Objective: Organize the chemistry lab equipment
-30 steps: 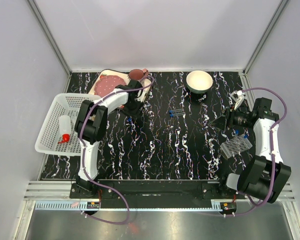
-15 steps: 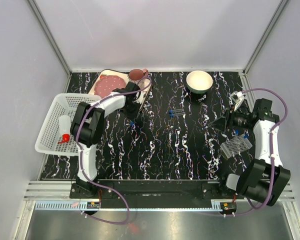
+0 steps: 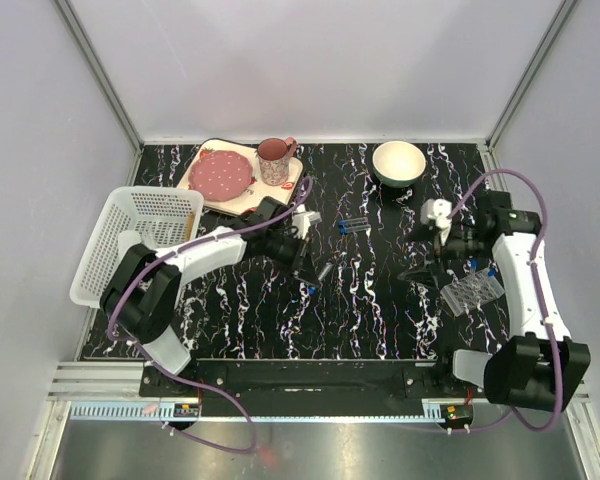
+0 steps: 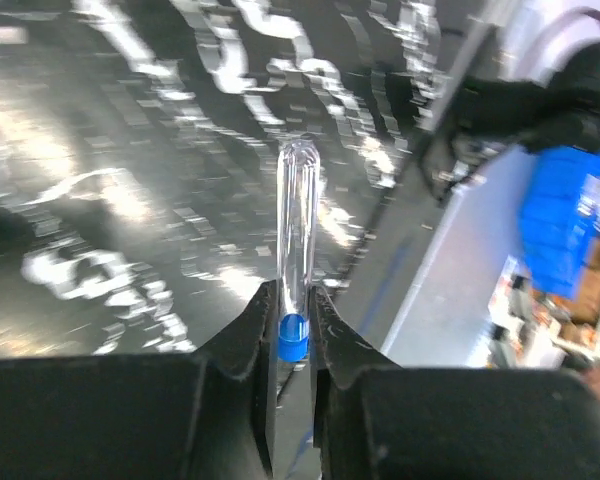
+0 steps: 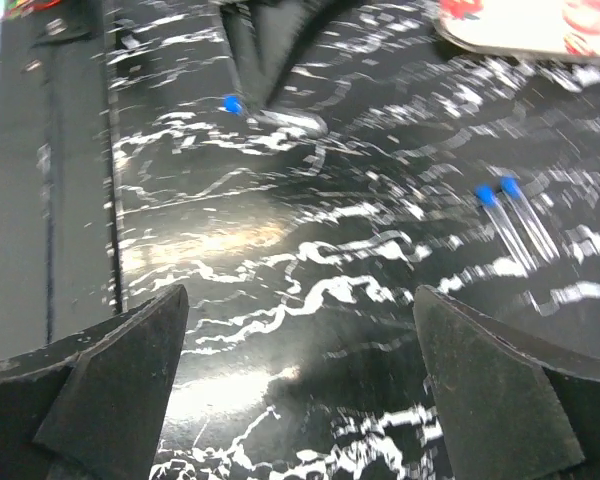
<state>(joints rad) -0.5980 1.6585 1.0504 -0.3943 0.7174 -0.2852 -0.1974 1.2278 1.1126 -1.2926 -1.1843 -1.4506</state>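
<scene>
Left gripper: My left gripper [image 4: 293,305] is almost closed. It pinches a tube [image 4: 298,215] at its blue cap end.
Held tube: It sits crosswise in the grip, over the middle of the black table [image 3: 380,320]. I cannot tell if it touches the table.
Right gripper: My right gripper [image 5: 298,295] is spread wide and holds nothing. It hangs over the right side of the table.
Loose tubes: I see two tubes [image 3: 354,226] with blue caps lying side by side on the table. They are between my grippers, a bit nearer the back.
Rack: The clear rack [image 3: 472,292] sits on the table, just beside my right arm.
Basket: A white basket [image 3: 145,215] is at the left edge, partly under my left arm.
Other things: A tray [image 3: 292,178] with a pink plate [image 3: 220,175] and a cup [image 3: 272,155] is at the back left. A white bowl [image 3: 398,162] is at the back.
</scene>
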